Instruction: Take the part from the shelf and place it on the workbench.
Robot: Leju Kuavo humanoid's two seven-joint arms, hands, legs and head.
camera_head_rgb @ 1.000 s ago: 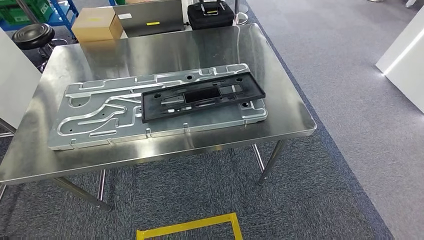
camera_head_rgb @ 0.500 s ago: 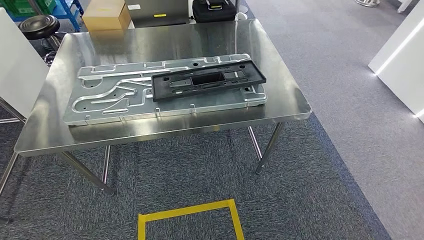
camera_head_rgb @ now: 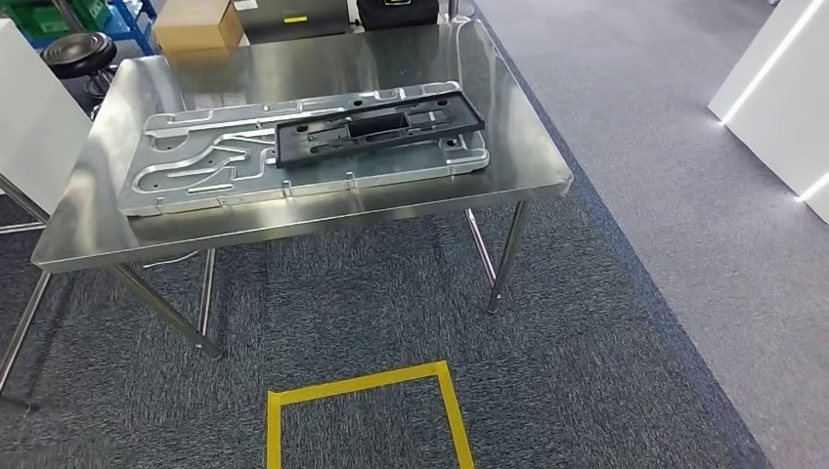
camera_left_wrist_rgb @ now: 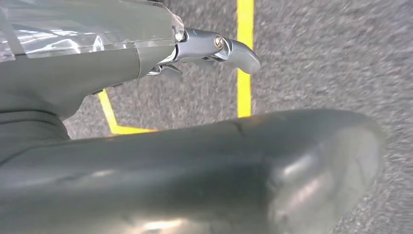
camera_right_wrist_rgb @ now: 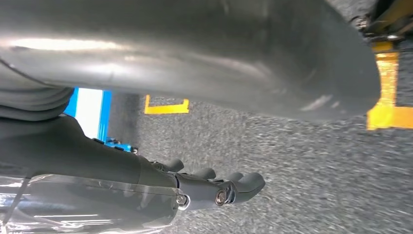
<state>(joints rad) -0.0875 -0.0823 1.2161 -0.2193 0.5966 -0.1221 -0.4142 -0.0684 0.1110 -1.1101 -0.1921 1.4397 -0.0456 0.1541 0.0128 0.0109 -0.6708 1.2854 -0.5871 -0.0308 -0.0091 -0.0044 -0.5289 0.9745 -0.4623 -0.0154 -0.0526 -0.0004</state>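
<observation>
The black rectangular plastic part point(camera_head_rgb: 379, 123) lies on the steel workbench point(camera_head_rgb: 293, 220), atop a silver plate point(camera_head_rgb: 196, 176) — both hands, left hand point(camera_left_wrist_rgb: 214, 46) and right hand point(camera_right_wrist_rgb: 214, 187), hang empty with fingers loosely apart, so walk steadily.

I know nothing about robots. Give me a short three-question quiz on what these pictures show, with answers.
1. True or false: the black part lies on the silver plate.
2. What marks the carpet in front of the workbench?
3. Does the left robot hand hold anything? A) the part B) nothing

Key: 1 true. 2 a yellow tape square. 3 B.
</observation>
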